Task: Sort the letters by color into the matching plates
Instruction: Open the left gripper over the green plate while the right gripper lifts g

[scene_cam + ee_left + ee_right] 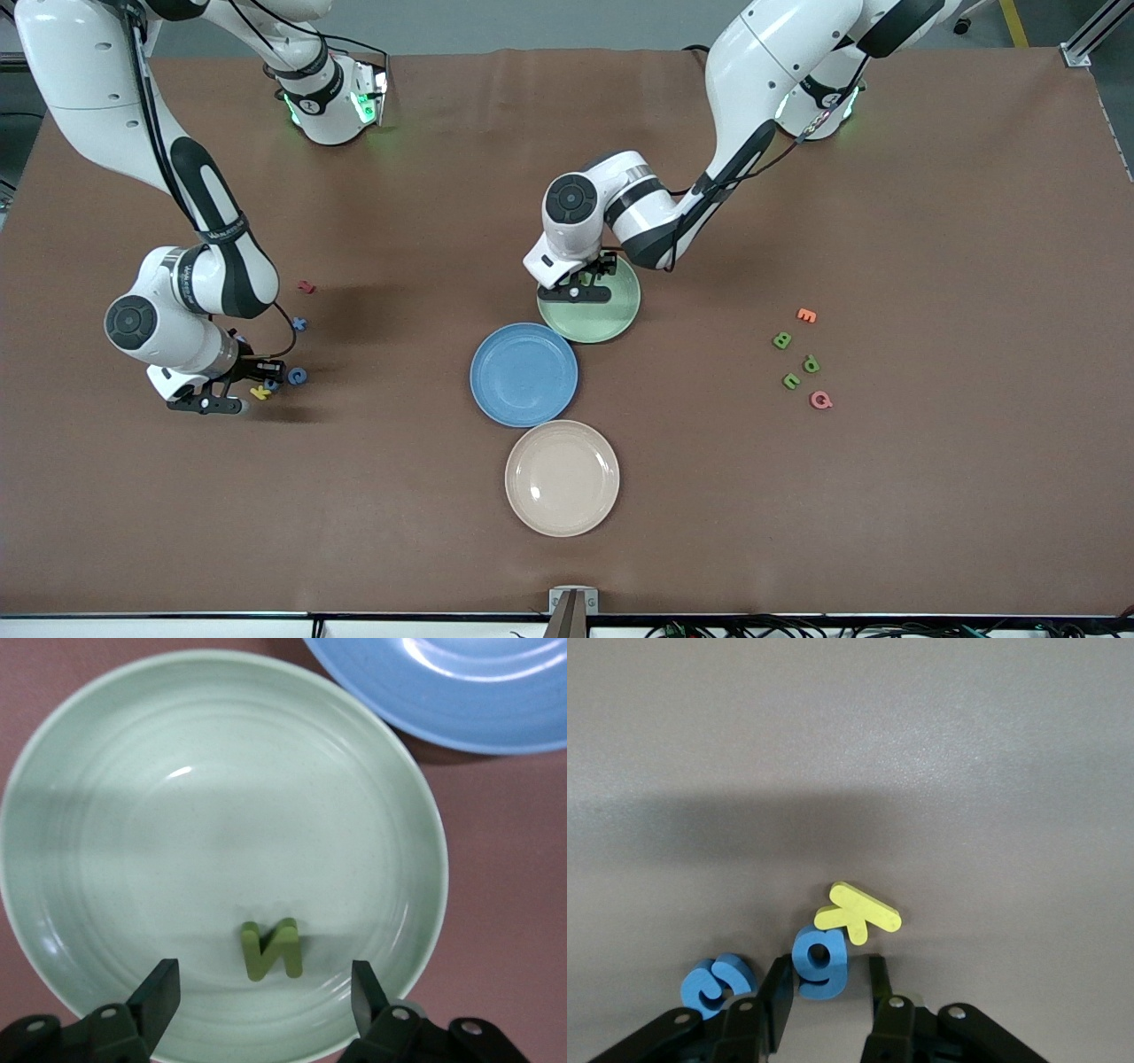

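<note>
The left gripper (266, 992) hung spread over the green plate (106, 771), its green letter (272, 950) dropped there, while the right gripper (828, 992) closed in on a blue letter (821, 961) for sorting.

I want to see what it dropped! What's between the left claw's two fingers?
In the left wrist view, a green letter N lies on the pale green plate between the open left claw's fingers, touching neither.

yellow letter (858, 912) (touching) against blue letter (820, 961)
</note>
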